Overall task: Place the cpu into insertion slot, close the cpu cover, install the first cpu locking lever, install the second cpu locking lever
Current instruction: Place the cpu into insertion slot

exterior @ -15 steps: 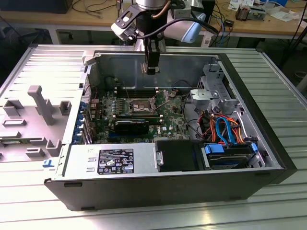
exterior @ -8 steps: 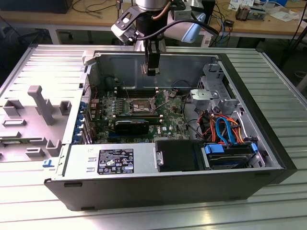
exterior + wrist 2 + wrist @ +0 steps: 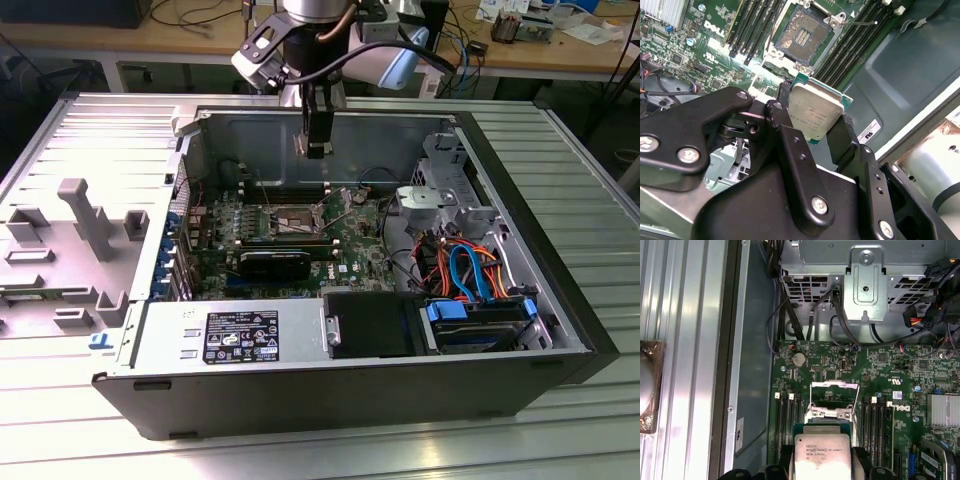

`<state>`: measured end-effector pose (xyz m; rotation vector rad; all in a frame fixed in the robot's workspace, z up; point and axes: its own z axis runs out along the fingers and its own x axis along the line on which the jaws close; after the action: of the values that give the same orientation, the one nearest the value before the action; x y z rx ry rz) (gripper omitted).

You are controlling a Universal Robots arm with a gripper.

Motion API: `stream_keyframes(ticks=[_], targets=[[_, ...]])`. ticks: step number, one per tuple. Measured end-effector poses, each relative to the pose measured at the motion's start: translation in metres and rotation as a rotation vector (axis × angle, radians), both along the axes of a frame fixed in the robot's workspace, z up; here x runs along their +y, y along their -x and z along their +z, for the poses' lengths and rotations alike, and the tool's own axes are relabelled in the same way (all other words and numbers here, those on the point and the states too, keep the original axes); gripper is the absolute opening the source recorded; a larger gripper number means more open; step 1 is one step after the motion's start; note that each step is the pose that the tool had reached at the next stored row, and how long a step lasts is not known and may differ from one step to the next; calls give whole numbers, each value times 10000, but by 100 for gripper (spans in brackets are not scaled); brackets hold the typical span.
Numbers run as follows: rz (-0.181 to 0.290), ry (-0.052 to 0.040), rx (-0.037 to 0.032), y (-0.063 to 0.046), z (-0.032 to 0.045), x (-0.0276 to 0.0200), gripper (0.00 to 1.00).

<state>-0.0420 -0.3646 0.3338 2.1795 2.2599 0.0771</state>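
Note:
My gripper [image 3: 318, 148] hangs over the back of the open computer case, shut on the cpu [image 3: 318, 151]. In the second wrist view the black fingers [image 3: 782, 120] pinch two opposite edges of the cpu [image 3: 815, 112], whose silver top faces the camera. The insertion slot [image 3: 802, 32] lies bare below and apart from the chip, dark with a metal rim on the green board [image 3: 285, 222]. The cpu cover [image 3: 834, 413] stands swung up just beyond the held cpu [image 3: 822, 455]. A thin wire locking lever [image 3: 862, 22] sticks out beside the socket, unlatched.
Black memory slots [image 3: 880, 420] flank the socket. A metal drive cage [image 3: 445, 195] and orange and blue cables [image 3: 470, 265] fill the case toward the exterior view's right. A power supply [image 3: 250, 335] lines the near wall. A grey fixture tray [image 3: 80, 220] lies outside the case.

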Motion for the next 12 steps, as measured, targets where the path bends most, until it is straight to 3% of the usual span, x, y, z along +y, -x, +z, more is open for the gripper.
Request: stream_keyframes(ticks=[2,5,12], targets=[[-85,0,-25,22,-42,0,55],[-84,-2,-152,95,-104,1,55],[-84,-1,-159,98,-112,0,55]])
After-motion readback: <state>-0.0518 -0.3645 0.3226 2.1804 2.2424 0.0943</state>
